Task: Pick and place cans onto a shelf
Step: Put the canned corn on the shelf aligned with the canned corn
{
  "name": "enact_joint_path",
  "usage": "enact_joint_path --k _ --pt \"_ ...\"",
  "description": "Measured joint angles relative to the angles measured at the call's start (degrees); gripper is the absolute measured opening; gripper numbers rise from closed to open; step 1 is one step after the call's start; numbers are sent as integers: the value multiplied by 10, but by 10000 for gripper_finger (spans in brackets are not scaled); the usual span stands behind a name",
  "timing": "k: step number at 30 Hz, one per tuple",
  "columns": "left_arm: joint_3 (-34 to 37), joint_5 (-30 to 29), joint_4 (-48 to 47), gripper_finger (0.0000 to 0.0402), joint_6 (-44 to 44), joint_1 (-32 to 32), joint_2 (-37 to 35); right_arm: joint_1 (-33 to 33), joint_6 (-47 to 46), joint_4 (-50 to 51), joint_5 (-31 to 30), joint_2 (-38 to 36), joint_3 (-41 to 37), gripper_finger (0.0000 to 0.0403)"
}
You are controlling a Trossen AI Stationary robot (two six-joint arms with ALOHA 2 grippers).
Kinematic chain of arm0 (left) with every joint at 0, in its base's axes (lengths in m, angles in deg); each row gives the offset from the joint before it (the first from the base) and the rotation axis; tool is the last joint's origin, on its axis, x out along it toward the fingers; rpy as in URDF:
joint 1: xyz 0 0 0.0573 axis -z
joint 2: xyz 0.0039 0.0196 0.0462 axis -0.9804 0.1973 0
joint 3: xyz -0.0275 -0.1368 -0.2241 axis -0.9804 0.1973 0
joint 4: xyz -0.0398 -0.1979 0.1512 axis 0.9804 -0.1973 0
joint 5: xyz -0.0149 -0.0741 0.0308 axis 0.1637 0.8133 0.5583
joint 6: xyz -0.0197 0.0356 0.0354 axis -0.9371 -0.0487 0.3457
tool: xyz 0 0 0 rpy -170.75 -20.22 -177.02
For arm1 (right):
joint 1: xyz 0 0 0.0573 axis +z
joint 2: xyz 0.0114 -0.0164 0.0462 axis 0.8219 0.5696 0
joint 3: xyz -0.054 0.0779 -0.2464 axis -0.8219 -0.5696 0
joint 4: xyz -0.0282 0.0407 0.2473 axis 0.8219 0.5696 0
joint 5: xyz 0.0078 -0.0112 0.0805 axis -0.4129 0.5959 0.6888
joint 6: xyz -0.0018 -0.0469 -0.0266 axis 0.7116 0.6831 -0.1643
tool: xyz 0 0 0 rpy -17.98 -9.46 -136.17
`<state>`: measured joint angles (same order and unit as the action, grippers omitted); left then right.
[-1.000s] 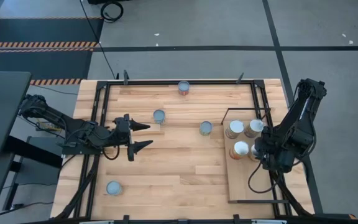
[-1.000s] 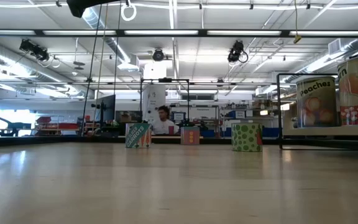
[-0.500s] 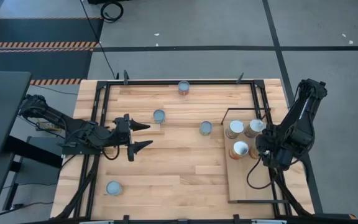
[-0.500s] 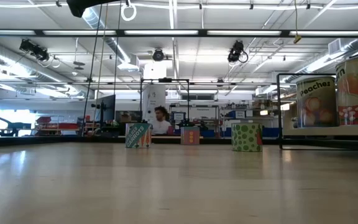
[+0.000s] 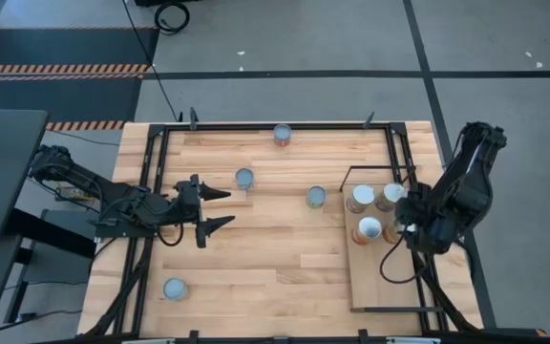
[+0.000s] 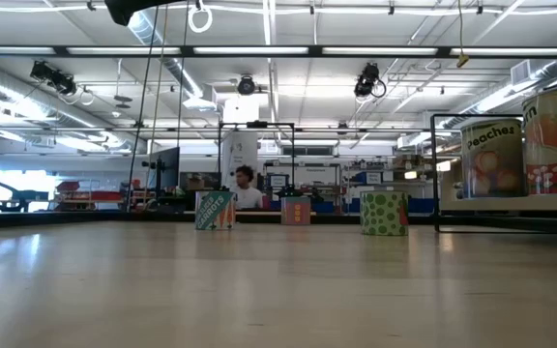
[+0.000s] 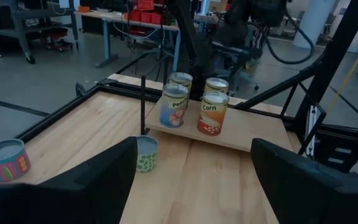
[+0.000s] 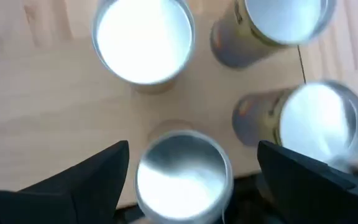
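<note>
Four cans stand upright on the pale wooden shelf [image 5: 382, 282] at the table's right: three show from above [image 5: 361, 198], [image 5: 390, 196], [image 5: 370, 229]. The fourth [image 8: 183, 177] sits under my right gripper [image 8: 192, 152]. That gripper [image 5: 399, 232] is open and points down, its fingers on either side of this can and clear of it. Several more cans stand on the tabletop [image 5: 244, 178], [image 5: 316, 196], [image 5: 283, 134], [image 5: 174, 289]. My left gripper [image 5: 220, 208] is open and empty at the table's left, pointing toward the shelf [image 7: 229, 134].
A thin black wire frame [image 5: 348, 191] edges the shelf. A black frame [image 5: 160, 143] runs along the table's edges. Bare tabletop [image 5: 275, 248] lies between the arms. In the low view, a person [image 6: 247, 188] shows in the room behind the table.
My right arm has risen a little above the shelf. The cans have kept their places.
</note>
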<state>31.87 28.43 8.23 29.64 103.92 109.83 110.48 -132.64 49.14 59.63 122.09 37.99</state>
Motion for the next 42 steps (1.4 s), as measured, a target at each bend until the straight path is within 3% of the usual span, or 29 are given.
enact_joint_path --k 3,6,15,21,29,42 --pt "0 3 0 318 0 0 0 -8 5 -4 38 -6 1 332" --pt "0 22 0 318 0 0 0 -18 5 -2 66 -6 -12 273" --pt "0 42 0 318 10 0 4 -48 5 -16 96 -6 -35 18" --pt "0 42 0 318 10 0 4 -72 21 -47 140 -7 -68 16" --pt "0 43 0 318 9 0 4 -97 35 -66 119 -9 -62 8" --pt "0 43 0 318 9 0 4 -108 49 -72 155 -7 -61 5"
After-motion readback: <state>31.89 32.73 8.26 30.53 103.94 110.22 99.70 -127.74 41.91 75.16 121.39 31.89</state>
